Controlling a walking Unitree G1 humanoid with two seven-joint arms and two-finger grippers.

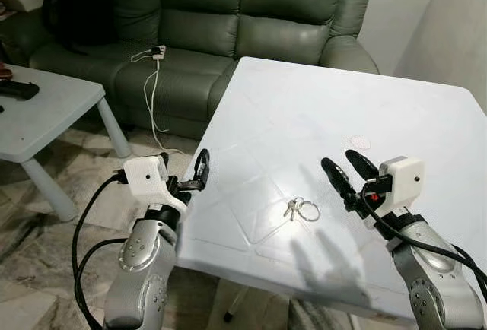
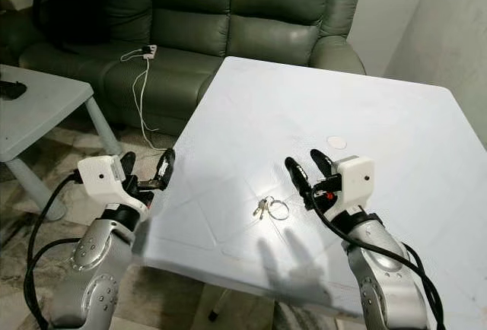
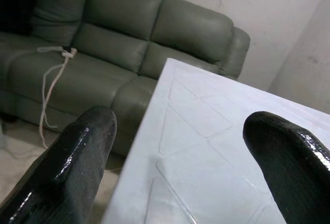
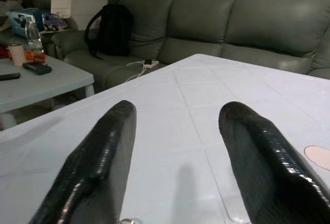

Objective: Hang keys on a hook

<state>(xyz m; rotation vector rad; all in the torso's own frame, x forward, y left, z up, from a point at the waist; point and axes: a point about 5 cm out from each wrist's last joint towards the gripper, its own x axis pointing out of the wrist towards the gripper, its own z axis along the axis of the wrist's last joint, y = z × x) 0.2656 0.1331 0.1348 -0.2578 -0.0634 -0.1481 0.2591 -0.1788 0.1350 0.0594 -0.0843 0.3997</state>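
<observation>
Keys [image 1: 300,209] lie flat on near part of white table [image 1: 319,109], untouched. Right gripper [image 1: 345,169] spread, just right of them. Left gripper [image 1: 196,174] spread, at table's left edge. Pickup and hanging both remain; hook unseen.

**A:** So what do your arms actually look like?

**B:** Silver metal forearms with round joint caps and small screws. Each wrist has a boxy white plastic housing. My left gripper [image 1: 199,169] and right gripper [image 1: 344,166] each have two long, glossy black fingers [image 4: 98,157], rounded at the tips.

**A:** Any wiring?

**B:** Yep, thick black cables looping off both wrists, plus a bit of red near the right one.
</observation>
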